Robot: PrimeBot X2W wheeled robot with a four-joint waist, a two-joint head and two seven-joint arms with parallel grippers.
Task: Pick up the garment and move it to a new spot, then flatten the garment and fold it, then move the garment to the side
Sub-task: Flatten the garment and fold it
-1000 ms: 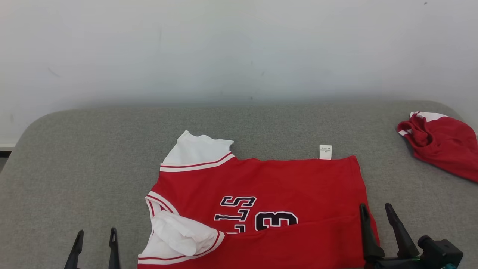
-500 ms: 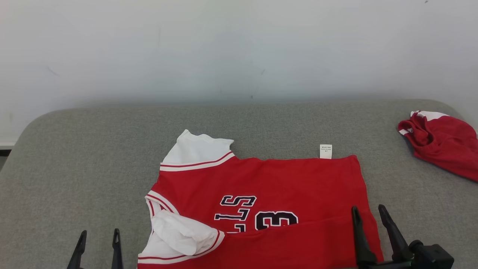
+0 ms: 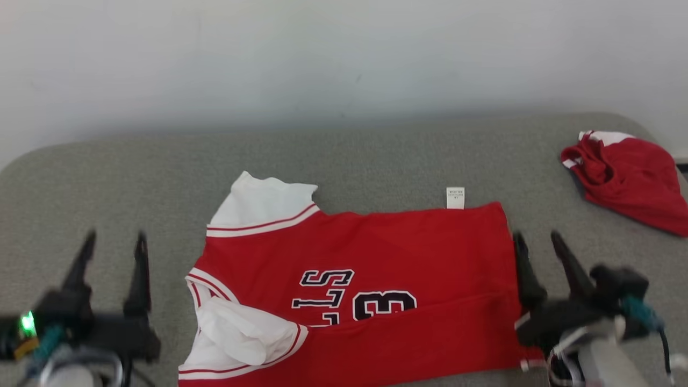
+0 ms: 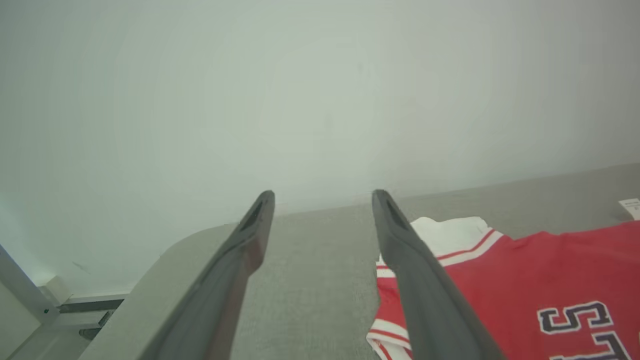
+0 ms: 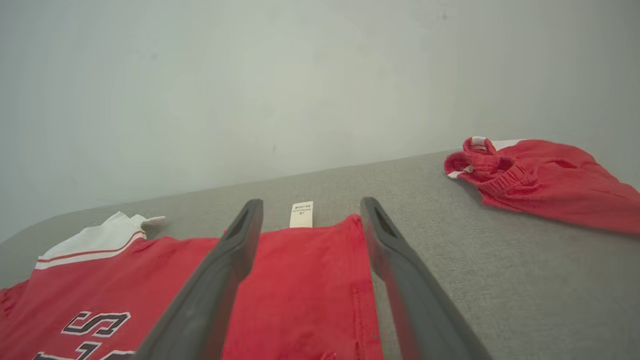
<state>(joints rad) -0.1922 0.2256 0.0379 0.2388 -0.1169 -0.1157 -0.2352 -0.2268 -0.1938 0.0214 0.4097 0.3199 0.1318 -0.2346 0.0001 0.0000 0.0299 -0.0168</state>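
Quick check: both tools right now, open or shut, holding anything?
Left tool: open, empty, above the grey surface left of the red jersey.
Right tool: open, empty, at the jersey's right-hand edge.

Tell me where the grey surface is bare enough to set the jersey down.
Bare: the back strip of the grey surface between the wall and the jersey, and the left stretch around the left end effector. Crowded: the right side, between the right end effector and a crumpled red garment.
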